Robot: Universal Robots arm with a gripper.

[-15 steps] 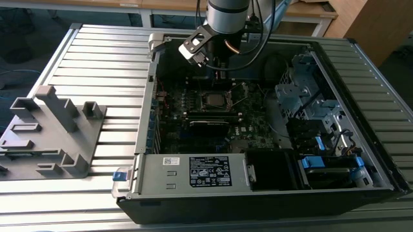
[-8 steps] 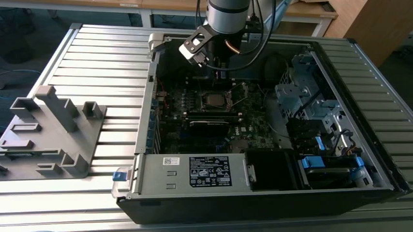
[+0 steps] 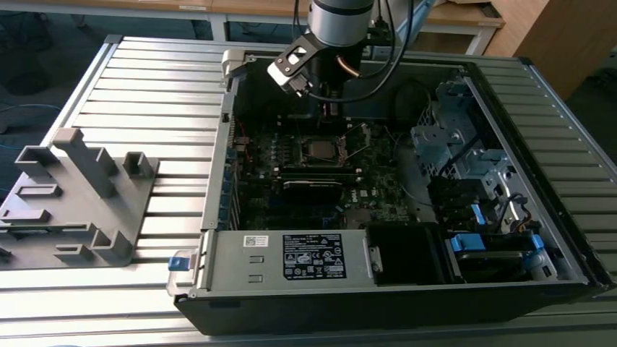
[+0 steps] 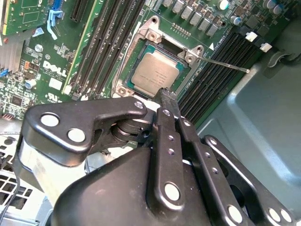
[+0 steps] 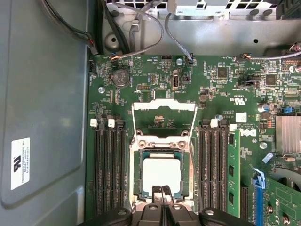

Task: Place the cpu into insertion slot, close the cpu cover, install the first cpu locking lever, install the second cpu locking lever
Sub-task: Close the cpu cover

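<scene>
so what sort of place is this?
Probably a robotics lab bench: an open desktop PC case sits on a slatted aluminium table, with a grey fixture beside it and wooden desks behind.

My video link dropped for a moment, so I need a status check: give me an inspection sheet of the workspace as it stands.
Surface: slatted metal table carrying an open computer case.
Job's things: cpu seated in insertion slot; cpu cover raised open.
Clutter: grey fixture on the exterior view's left.
Gripper: gripper shut, at the cpu's edge; contact unclear.
Cables: grey cables near the case wall, apart from the slot.
Surroundings: wooden desks beyond the table.
</scene>
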